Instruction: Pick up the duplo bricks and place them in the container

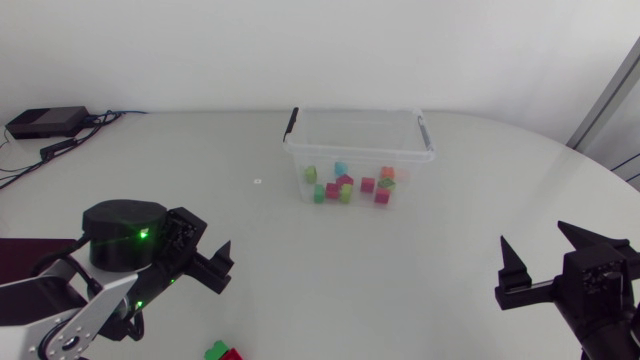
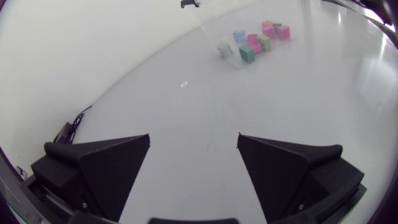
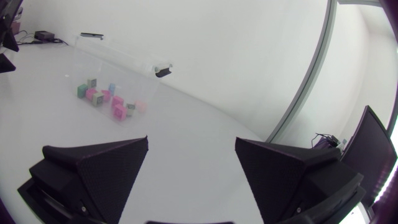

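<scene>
White and smooth, the rounded table (image 1: 420,250) showed a faint sheen under both arms. Toward its far side stood the container (image 1: 360,153), a clear plastic rectangular tub with a thick rim and a black latch (image 1: 291,122) at one end. My left gripper (image 2: 194,137) and right gripper (image 3: 191,140) were nearer, well apart from it and from each other. Each had its matte, finely textured wedge fingers spread wide around nothing. Inside the tub a cluster of small blocky duplo bricks (image 1: 345,185) sat on the floor, pink, green and blue. Two more, a green brick (image 1: 216,350) and a red brick (image 1: 232,355), lay together at the near table edge beside my left arm.
</scene>
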Robot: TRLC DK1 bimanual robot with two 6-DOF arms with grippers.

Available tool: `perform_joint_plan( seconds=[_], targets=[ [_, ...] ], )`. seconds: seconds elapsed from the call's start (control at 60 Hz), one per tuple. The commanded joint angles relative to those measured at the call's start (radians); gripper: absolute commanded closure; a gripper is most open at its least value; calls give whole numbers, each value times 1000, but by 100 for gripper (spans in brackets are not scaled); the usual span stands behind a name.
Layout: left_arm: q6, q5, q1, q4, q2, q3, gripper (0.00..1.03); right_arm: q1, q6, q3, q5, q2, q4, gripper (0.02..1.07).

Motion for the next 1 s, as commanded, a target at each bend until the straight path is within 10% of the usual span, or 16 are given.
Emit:
perform_joint_plan(
  seconds=[0.0,0.5,0.983],
  targets=[
    [-21,-11,-12,21,-39,-44,5,-6,-17,-19,9,0,14,6],
    [-7,-12,-95,-117,-430,-185,5,20,63,-55,-5,-130,90,6],
    [-35,48,-63,-246,-372,-173,5,8,78,-55,-7,-129,85,6]
  ],
)
